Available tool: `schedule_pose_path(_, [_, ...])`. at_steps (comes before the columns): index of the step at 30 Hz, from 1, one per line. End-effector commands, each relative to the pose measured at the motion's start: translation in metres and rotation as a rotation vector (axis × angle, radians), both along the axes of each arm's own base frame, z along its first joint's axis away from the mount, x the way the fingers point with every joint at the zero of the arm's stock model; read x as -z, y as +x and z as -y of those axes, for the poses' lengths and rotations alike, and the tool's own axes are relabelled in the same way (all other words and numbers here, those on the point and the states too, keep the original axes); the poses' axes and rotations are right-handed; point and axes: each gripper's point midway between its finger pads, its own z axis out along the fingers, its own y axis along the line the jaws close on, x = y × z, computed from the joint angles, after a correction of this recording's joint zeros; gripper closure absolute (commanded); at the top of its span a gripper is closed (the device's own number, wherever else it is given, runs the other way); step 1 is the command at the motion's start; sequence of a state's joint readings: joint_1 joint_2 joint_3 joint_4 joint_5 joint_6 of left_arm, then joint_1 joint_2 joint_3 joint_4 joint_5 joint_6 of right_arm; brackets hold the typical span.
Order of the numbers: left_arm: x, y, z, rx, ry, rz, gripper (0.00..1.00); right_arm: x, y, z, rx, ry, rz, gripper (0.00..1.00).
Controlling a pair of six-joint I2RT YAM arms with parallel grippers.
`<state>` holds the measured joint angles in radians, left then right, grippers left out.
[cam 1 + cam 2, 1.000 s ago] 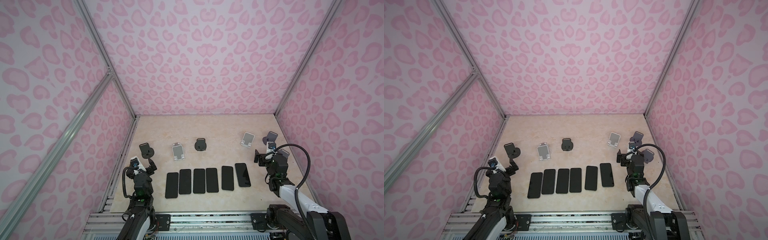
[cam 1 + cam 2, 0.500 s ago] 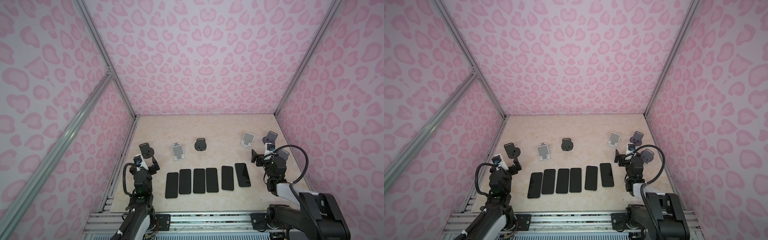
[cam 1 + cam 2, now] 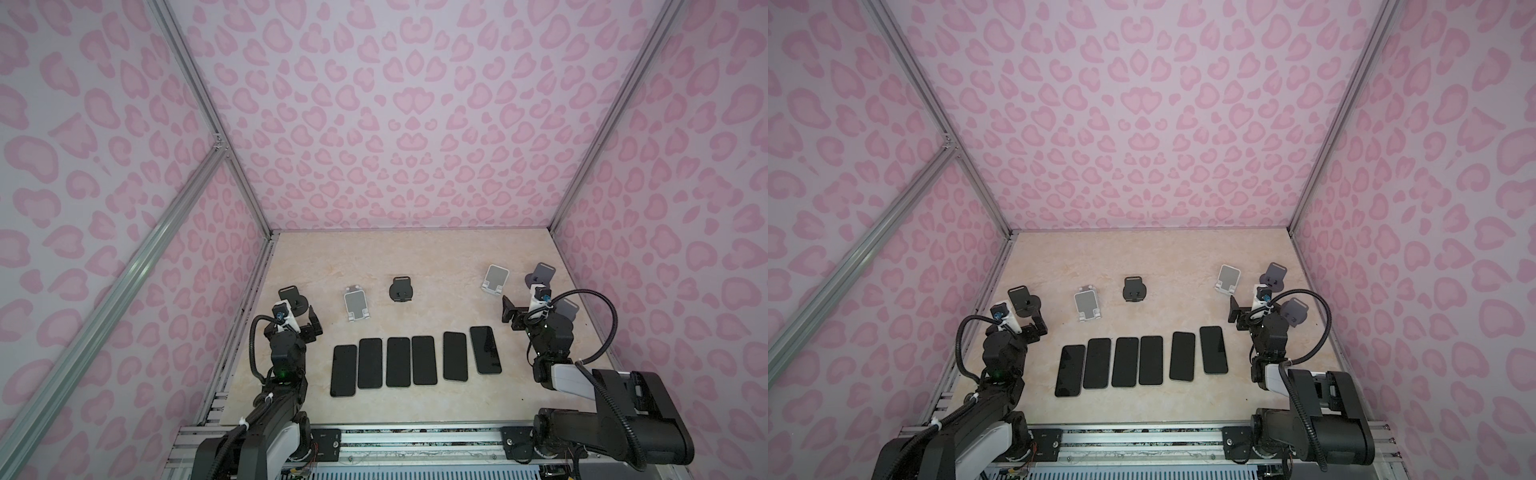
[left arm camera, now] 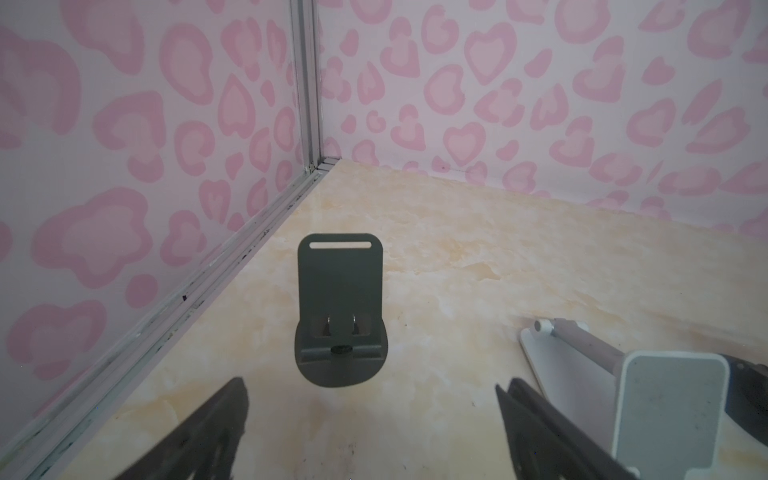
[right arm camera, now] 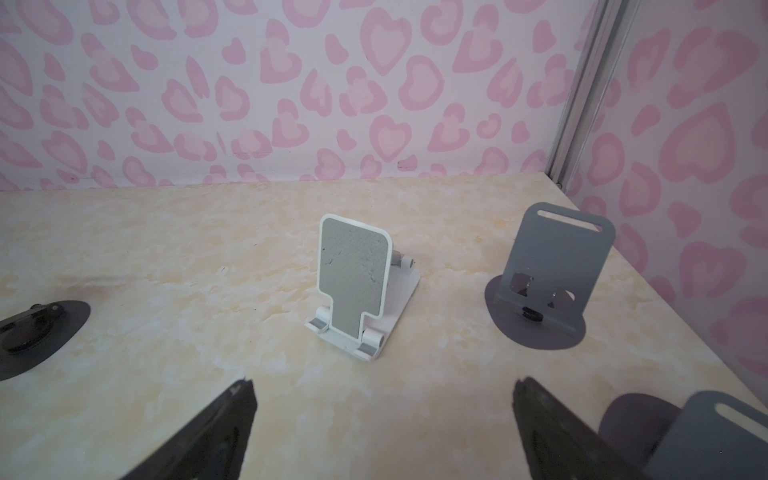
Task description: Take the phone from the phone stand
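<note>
Phones (image 3: 411, 360), six, flat in a row on the table (image 3: 415, 257): left gripper (image 4: 372, 384) at their 9 o'clock, right gripper (image 5: 384, 384) at 3 o'clock, both spread wide and holding nothing, arms (image 3: 286, 365) folded low toward 6 o'clock, phone stands (image 3: 401, 289) at 12 o'clock.

Robot lab booth, pink-patterned walls (image 3: 395, 124)

The phones (image 3: 399, 361) are faced in glossy black; the tabletop (image 3: 415, 257) is finished smooth, the dark phone stand (image 4: 340, 282) matt.
</note>
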<state>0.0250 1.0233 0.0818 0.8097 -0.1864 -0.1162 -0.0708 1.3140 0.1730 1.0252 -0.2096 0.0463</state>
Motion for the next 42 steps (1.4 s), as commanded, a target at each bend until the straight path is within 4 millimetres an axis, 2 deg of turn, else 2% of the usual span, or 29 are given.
schedule_pose_path(1, [-0.026,0.014,0.005,0.038,0.021,0.1,0.02,-0.012,0.0,0.0,-0.009,0.01,0.058,0.01])
schedule_pose_path(5, [-0.027,0.027,0.014,0.1,0.045,0.092,0.02,-0.013,0.003,-0.005,-0.037,-0.012,0.069,0.01])
schedule_pose_path(8, [-0.026,0.036,0.011,0.086,0.037,0.097,0.03,-0.01,0.006,-0.007,-0.056,-0.03,0.081,0.01])
schedule_pose_path(12, [-0.004,0.052,0.015,0.11,0.023,0.079,0.02,-0.006,0.001,-0.011,-0.068,-0.063,0.124,0.01])
schedule_pose_path(13, [-0.007,0.056,0.017,0.125,0.027,0.096,0.02,-0.006,-0.002,-0.013,-0.058,-0.077,0.139,0.01])
schedule_pose_path(15, [0.001,0.061,0.02,0.149,0.031,0.028,0.02,-0.003,-0.009,-0.008,-0.005,-0.094,0.161,0.01])
schedule_pose_path(19, [0.002,0.069,0.027,0.187,0.031,0.009,0.02,0.003,-0.002,-0.015,-0.033,-0.114,0.146,0.01])
schedule_pose_path(21, [0.007,0.077,0.031,0.216,0.032,-0.041,0.02,0.005,0.0,-0.007,0.027,-0.121,0.123,0.01])
schedule_pose_path(25, [0.006,0.077,0.03,0.217,0.026,-0.036,0.02,0.01,0.01,0.007,0.113,-0.105,0.072,0.01])
schedule_pose_path(29, [0.006,0.077,0.03,0.217,0.027,-0.037,0.02,0.024,0.038,-0.002,0.053,-0.111,-0.064,0.01])
schedule_pose_path(31, [0.006,0.077,0.03,0.218,0.027,-0.038,0.02,0.025,0.041,0.007,0.103,-0.087,-0.073,0.01])
schedule_pose_path(42, [0.007,0.077,0.03,0.217,0.026,-0.039,0.02,0.026,0.041,0.017,0.15,-0.071,-0.085,0.01])
